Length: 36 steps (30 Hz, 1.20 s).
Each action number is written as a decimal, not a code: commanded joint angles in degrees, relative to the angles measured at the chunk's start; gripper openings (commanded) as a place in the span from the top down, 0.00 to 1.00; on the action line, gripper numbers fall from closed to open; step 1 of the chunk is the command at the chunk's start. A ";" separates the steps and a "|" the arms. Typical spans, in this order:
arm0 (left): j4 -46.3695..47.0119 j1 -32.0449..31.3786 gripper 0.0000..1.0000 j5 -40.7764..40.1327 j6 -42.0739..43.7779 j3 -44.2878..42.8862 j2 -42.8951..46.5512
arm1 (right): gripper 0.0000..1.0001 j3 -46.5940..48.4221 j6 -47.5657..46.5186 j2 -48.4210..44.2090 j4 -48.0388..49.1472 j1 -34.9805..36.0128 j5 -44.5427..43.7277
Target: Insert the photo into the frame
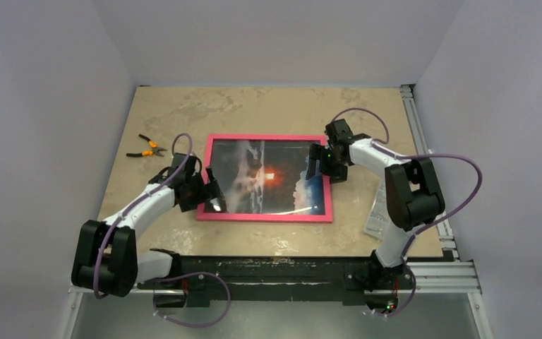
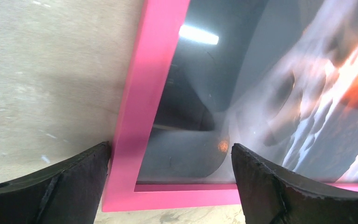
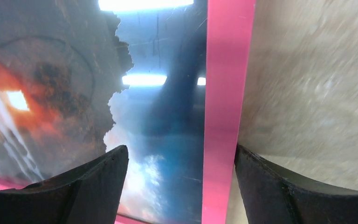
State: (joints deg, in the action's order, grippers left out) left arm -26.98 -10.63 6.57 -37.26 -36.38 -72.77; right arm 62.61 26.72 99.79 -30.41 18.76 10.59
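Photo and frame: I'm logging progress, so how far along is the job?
Done, apparently: the photo sits inside the frame, picture up. In hand: nothing; left gripper and right gripper are open, each straddling a side rail. Left: seemingly turning the framed photo on the table, then backing both away.

Frame [image 1: 265,216]: pink, smooth, satin sheen, looks painted. Photo [image 1: 254,176]: very glossy face, and I see ceiling lights mirrored in it. Table [image 1: 268,109]: beige marbled stone-look top, matt, and faintly scuffed in my wrist views. Pads [image 2: 270,186] on my left gripper [image 2: 170,143]: matt black, rubbery-looking, with rough, crumbly edges. The right gripper [image 3: 181,146] has the same. Pliers [image 1: 146,148]: dark metal jaws with orange grips that look like plastic. Rail [image 1: 413,120] along the table's right side: bare silvery metal, ridged.
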 commanded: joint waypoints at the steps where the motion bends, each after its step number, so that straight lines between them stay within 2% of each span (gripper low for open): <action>1: 5.92 -8.69 0.04 8.24 -7.61 4.82 1.04 | 0.19 10.28 -1.32 6.07 1.30 0.38 1.86; 9: 14.63 -30.66 0.06 3.61 -24.85 7.79 4.80 | 0.19 28.10 -5.19 16.15 -4.03 0.35 -1.34; 12: 17.45 -40.15 0.06 0.60 -28.27 3.95 1.08 | 0.17 32.84 -5.69 18.55 -5.06 0.32 -2.11; 15: 17.47 -45.35 0.05 -0.43 -27.76 -3.04 -5.35 | 0.16 36.05 -6.30 18.90 -5.86 0.15 -3.71; 18: 17.14 -47.36 0.03 0.11 -27.28 -6.55 -10.18 | 0.10 36.63 -6.99 16.45 -7.02 -0.43 -6.26; 22: 13.73 -47.47 0.00 -2.75 -26.85 -5.90 -7.47 | 0.02 30.63 -5.57 9.18 -6.66 -2.23 -8.79; 27: 5.15 -46.48 0.00 -6.29 -24.45 -6.24 -0.89 | 0.01 16.65 -2.38 -2.49 -2.36 -5.67 -4.30; 32: -3.63 -45.18 0.00 -10.25 -21.35 -9.06 6.11 | 0.01 6.19 -2.20 -11.58 -4.23 -6.04 -4.23; 36: -11.42 -42.38 0.00 -13.34 -17.37 -14.91 10.37 | 0.01 -2.79 -0.72 -17.92 -5.50 -5.98 -3.51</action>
State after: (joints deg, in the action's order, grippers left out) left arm -30.35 -55.53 -1.80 -59.75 -44.62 -66.57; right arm 66.67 23.73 86.94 -33.45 12.51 5.15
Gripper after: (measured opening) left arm 0.998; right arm 0.984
